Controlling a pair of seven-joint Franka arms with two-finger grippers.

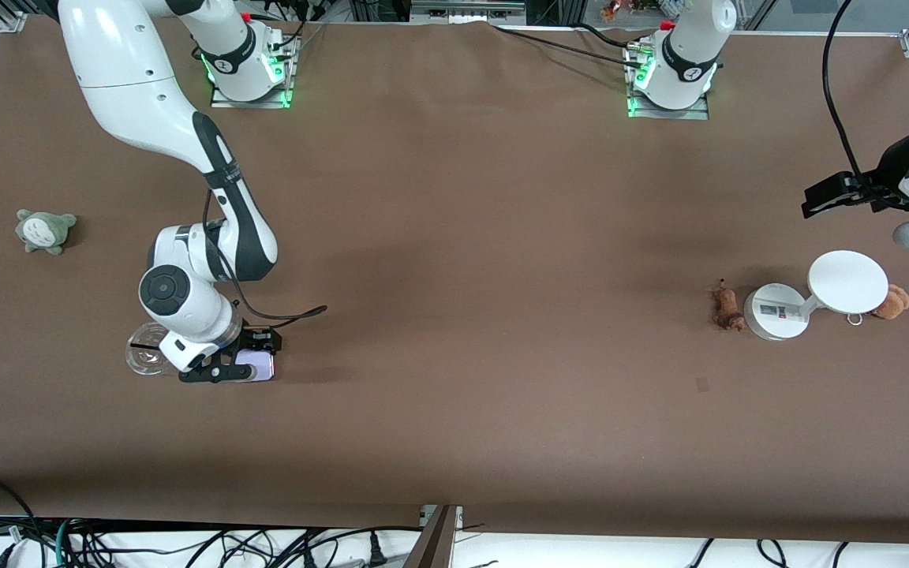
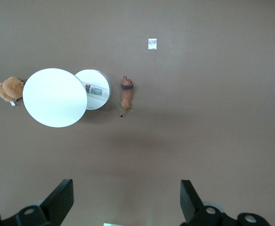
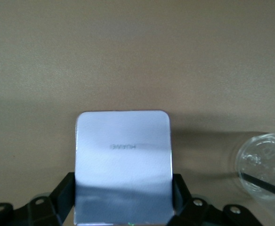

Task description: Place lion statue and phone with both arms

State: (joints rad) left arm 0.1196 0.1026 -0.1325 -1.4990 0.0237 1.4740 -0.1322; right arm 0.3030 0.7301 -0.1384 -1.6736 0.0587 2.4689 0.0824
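Note:
The phone [image 1: 259, 367], a pale lavender-white rectangle, lies on the table at the right arm's end. My right gripper [image 1: 245, 360] is down at the table, shut on it. In the right wrist view the phone [image 3: 123, 150] fills the gap of the gripper [image 3: 123, 190], with a finger pressed on each side edge. The lion statue [image 1: 727, 308] lies on the table beside the white stand's base [image 1: 770, 314]. My left gripper [image 1: 837, 195] hangs open and empty over the table at the left arm's end. The left wrist view shows its gripper [image 2: 125, 202] open, and the lion [image 2: 126, 94] below.
A clear plastic cup [image 1: 145, 360] stands beside the right gripper. A grey-green plush [image 1: 44, 230] sits at the right arm's end. The stand's disc top [image 1: 847, 282] and a tan plush with a ring [image 1: 892, 302] are beside the lion. A small tag [image 1: 701, 384] lies nearer the camera.

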